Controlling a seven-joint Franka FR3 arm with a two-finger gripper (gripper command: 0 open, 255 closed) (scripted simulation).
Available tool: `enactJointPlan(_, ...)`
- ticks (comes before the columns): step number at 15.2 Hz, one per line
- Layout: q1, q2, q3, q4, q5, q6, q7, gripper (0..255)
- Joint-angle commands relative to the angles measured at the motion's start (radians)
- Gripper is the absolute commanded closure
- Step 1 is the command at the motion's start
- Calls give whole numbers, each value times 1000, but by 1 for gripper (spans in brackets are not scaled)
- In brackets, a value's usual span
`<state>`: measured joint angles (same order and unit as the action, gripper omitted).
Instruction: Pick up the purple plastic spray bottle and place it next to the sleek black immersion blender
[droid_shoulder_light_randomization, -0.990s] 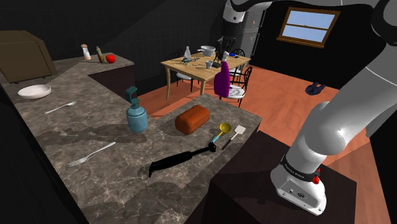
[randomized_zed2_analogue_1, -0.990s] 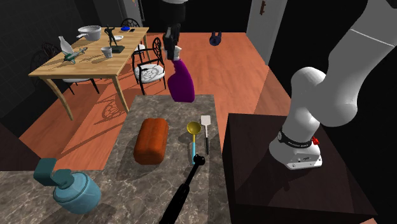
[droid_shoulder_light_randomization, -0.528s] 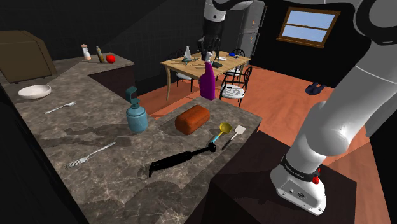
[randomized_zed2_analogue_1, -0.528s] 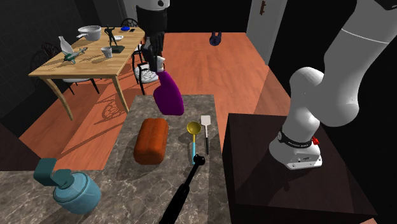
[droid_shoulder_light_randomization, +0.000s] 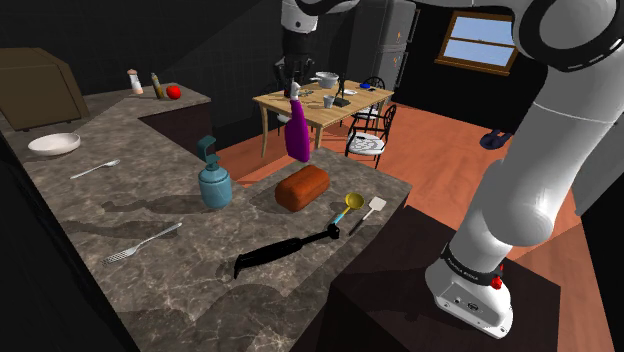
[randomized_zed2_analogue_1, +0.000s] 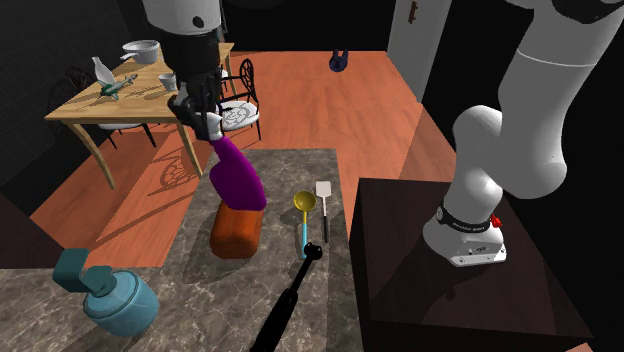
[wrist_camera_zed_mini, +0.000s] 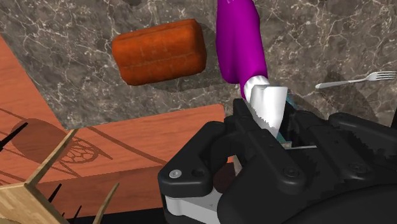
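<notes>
**Shoulder view:** gripper (droid_shoulder_light_randomization: 294, 92) clamped on the white head of the purple bottle (droid_shoulder_light_randomization: 297, 137), carried in the air over the surface (droid_shoulder_light_randomization: 120, 205), near the loaf (droid_shoulder_light_randomization: 303, 187). Blender (droid_shoulder_light_randomization: 285, 250) lying well apart, closer to the stand. Counted: one bottle, one blender, one loaf, one teal dispenser (droid_shoulder_light_randomization: 213, 180), two forks (droid_shoulder_light_randomization: 143, 241), one ladle (droid_shoulder_light_randomization: 350, 205), one spatula (droid_shoulder_light_randomization: 372, 210).

**Second exterior view:** bottle (randomized_zed2_analogue_1: 237, 178) hanging tilted, its base low by the loaf's (randomized_zed2_analogue_1: 236, 235) far end. Likely trouble: the base clipping the loaf on a low path to the blender (randomized_zed2_analogue_1: 290, 305), or a tilted set-down toppling onto it.

**Wrist view:** gripper (wrist_camera_zed_mini: 270, 127) closed on the head alone, purple body (wrist_camera_zed_mini: 240, 41) slanting away over the marble beside the loaf. Possible slip or swing from so high a hold.
</notes>
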<state>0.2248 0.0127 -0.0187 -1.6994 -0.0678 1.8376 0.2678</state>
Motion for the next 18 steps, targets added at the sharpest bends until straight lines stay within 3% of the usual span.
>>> enactJointPlan(1, 20, 54, 20, 69, -5, -17, 41, 255)
enactJointPlan(11, 131, 384, 81, 532, -46, -163, 199, 255)
enactJointPlan(18, 128, 358, 80, 397, -46, -55, 207, 255)
